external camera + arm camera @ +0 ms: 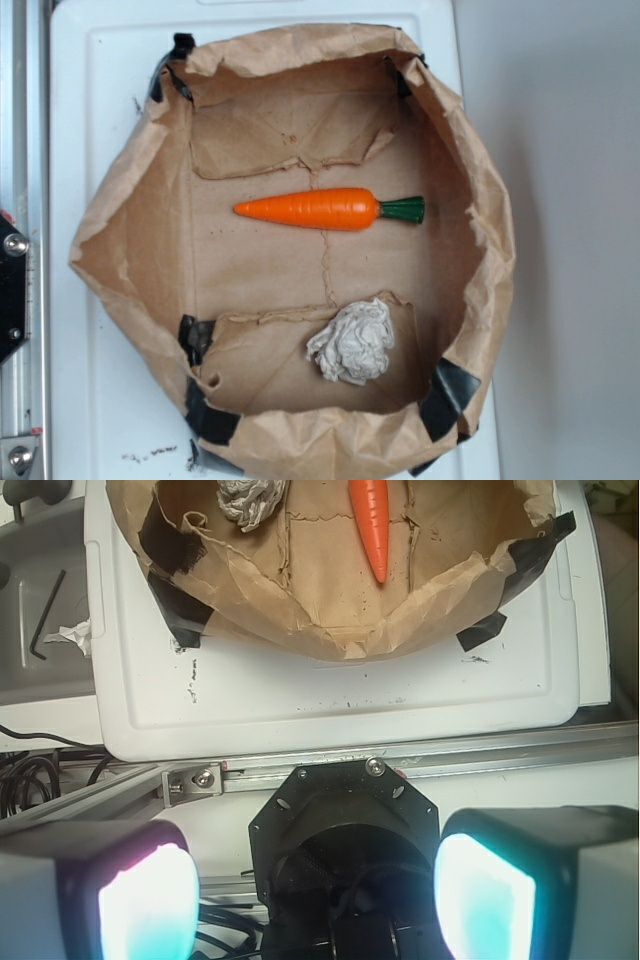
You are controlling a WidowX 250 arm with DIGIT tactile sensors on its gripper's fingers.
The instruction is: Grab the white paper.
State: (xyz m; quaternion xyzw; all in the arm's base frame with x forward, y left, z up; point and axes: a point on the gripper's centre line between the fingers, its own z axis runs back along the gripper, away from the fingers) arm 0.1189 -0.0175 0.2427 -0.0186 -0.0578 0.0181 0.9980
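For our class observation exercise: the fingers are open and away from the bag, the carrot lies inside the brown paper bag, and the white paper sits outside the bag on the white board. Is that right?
Not quite. The white paper also lies inside the brown paper bag, near the carrot, not outside on the white board; the exterior view shows this. The rest holds: in the wrist view the gripper has its fingers open, away from the bag.

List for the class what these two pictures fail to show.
- White paper: top edge of the wrist view cuts it; whole only in the exterior view.
- Carrot: leaf end cut off there too.
- Tool: absent from the exterior view; fingertips cut by the wrist view's bottom edge.
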